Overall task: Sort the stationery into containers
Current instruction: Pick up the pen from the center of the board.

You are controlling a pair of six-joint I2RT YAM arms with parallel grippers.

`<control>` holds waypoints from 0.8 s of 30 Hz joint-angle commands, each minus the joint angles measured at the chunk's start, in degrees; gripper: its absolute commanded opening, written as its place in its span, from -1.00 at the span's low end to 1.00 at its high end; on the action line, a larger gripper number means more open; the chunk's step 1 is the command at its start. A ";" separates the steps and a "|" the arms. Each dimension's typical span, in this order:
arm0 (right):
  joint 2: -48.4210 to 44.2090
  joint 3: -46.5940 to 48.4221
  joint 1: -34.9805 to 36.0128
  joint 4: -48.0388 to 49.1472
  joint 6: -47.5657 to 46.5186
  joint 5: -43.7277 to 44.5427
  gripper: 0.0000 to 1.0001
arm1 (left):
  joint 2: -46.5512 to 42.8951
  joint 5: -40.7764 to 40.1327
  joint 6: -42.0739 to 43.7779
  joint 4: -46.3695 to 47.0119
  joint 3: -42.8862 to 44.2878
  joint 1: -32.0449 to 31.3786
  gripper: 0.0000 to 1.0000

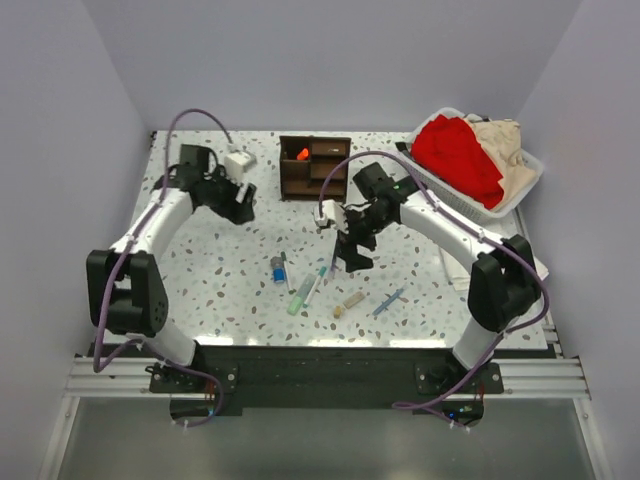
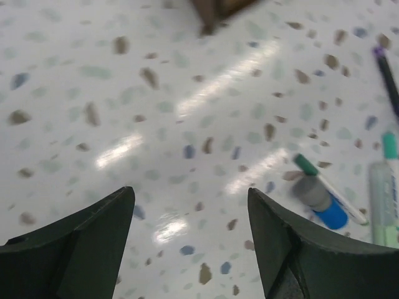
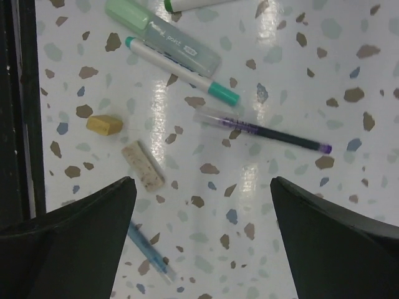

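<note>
The dark brown wooden organiser [image 1: 313,165] stands at the back centre, and an orange-capped marker [image 1: 301,154] sits in one cubby. Loose stationery lies in front of it: a stubby blue-grey cylinder [image 1: 277,270] [image 2: 318,199], a green marker [image 1: 300,295] [image 3: 162,36], a teal-tipped white pen [image 1: 318,283] [image 3: 181,68], a dark purple-tipped pen [image 3: 262,131], a yellow eraser [image 3: 104,124], a speckled tan eraser [image 3: 143,165] and a light blue pen [image 1: 388,301] [image 3: 149,252]. My right gripper [image 1: 352,250] [image 3: 201,187] hovers open above these, holding nothing. Left of the organiser, my left gripper [image 1: 240,205] [image 2: 190,193] is open over bare table.
A white basket [image 1: 530,170] of red and beige cloth fills the back right corner. Purple cables loop over both arms. The speckled table [image 1: 210,280] ends at a black rail along its near edge, where the arm bases stand.
</note>
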 commanded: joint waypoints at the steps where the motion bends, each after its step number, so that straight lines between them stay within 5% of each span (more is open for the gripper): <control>1: 2.68 5.02 6.85 0.26 -12.83 0.16 0.82 | -5.81 -5.30 -15.55 10.40 -2.06 12.13 0.57; 12: 15.33 14.52 22.61 -6.94 -20.83 6.57 0.40 | -18.47 -1.61 -20.75 17.36 -11.64 26.64 0.58; 24: 20.61 14.70 29.47 -5.37 -18.02 13.78 0.15 | -30.43 -0.64 -19.25 13.58 -17.54 28.41 0.60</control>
